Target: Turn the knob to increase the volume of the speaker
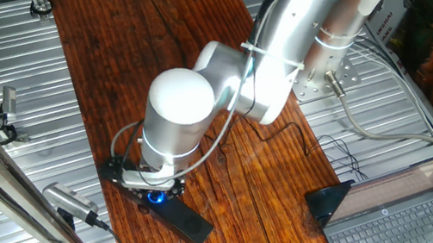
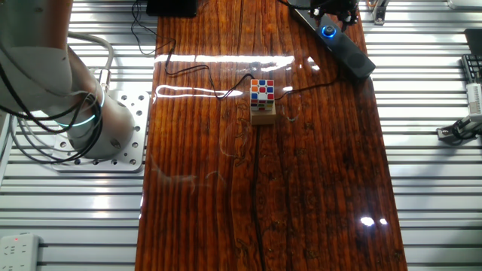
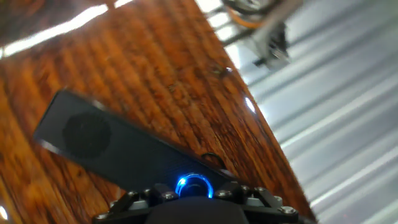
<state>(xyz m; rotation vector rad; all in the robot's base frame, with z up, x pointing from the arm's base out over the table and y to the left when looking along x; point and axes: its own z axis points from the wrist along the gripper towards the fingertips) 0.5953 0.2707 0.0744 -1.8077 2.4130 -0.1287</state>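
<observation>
One pincer [image 2: 333, 16] stood over the knob [image 2: 328, 31] on your speaker [image 2: 348, 50], which lay at the table's [image 2: 301, 188] edge. You couldn't tell whether it had closed on the knob.

**How the three cameras are placed**

The table [image 1: 132, 47] is seen from high up in one fixed view, which looks down past the arm [image 1: 251, 66]. In the other fixed view it is seen from almost straight above. The speaker [image 3: 124, 152] is seen from very near in the hand view. The speaker and its knob [image 2: 328, 31] are shared by all views.
</observation>
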